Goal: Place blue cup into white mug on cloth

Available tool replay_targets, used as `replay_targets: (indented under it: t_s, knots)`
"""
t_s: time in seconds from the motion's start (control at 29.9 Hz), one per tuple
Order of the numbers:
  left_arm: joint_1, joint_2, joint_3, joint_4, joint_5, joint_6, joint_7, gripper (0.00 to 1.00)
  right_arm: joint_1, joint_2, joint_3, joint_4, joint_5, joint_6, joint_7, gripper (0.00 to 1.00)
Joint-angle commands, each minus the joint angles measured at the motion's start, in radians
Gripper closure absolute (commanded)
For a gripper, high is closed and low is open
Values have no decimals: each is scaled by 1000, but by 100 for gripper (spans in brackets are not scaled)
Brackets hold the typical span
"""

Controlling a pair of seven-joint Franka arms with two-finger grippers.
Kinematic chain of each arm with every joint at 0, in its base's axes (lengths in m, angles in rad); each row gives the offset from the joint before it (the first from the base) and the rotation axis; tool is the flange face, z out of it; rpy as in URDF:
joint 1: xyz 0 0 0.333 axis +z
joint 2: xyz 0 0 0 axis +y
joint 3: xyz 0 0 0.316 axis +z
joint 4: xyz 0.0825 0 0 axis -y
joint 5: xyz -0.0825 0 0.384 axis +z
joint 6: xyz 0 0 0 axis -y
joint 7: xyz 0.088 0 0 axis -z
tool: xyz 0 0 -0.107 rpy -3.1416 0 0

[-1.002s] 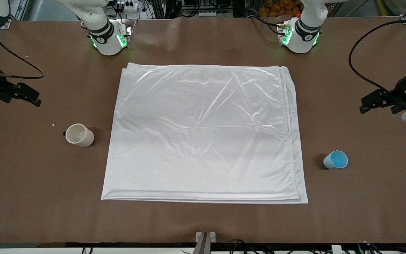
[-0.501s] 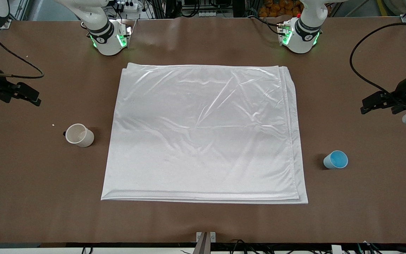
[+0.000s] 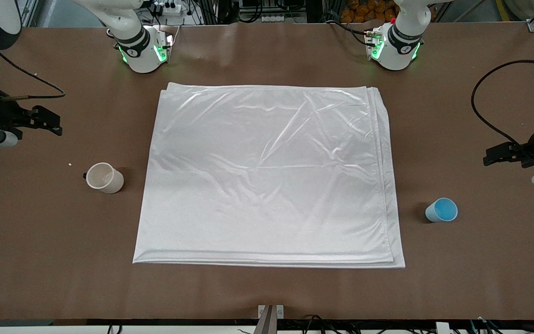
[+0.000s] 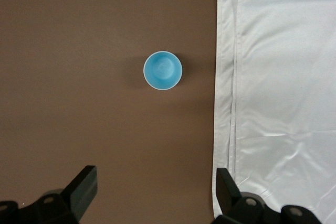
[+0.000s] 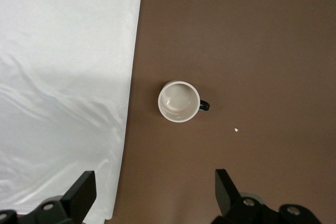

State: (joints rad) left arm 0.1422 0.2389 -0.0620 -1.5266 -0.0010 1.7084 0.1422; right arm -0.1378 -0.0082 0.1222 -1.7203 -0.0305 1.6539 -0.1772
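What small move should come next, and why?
Probably lower the left pincer onto the blue cup. It hangs open over bare table, and the left wrist view has the cup upright and untouched. The white mug stands off the cloth, toward the right arm's end, with the right pincer open above the table.

white arms (image 3: 132, 28), green-lit bases, black cables (image 3: 489, 99), black hands (image 3: 47, 121)

Robotics lab bench: brown-covered table (image 3: 267, 292), two arm bases (image 3: 144, 51) with green status lights bolted along its edge, loose black cables (image 3: 480, 109), equipment racks at the table's edge.
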Motion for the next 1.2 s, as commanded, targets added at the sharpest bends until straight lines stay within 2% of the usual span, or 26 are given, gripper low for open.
replay_targets:
  t_s: [0.0, 0.27, 0.6, 1.07, 1.17]
  knots:
    - [28, 51, -7, 9, 19, 42, 48, 0, -22, -6, 4, -67, 6, 49, -116, 0]
    - [31, 155, -6, 11, 33, 122, 80, 0, -46, -4, 4, -172, 6, 170, -346, 0]
    - [31, 250, -6, 13, 49, 232, 82, 0, -79, 11, 2, -332, 8, 417, -731, 0]
    - [62, 359, -6, 14, 46, 359, 116, 0, -95, 139, -1, -343, -11, 518, -1122, 0]
    - [71, 385, -7, 17, 38, 373, 116, 0, -102, 165, -3, -340, -38, 535, -1194, 0]
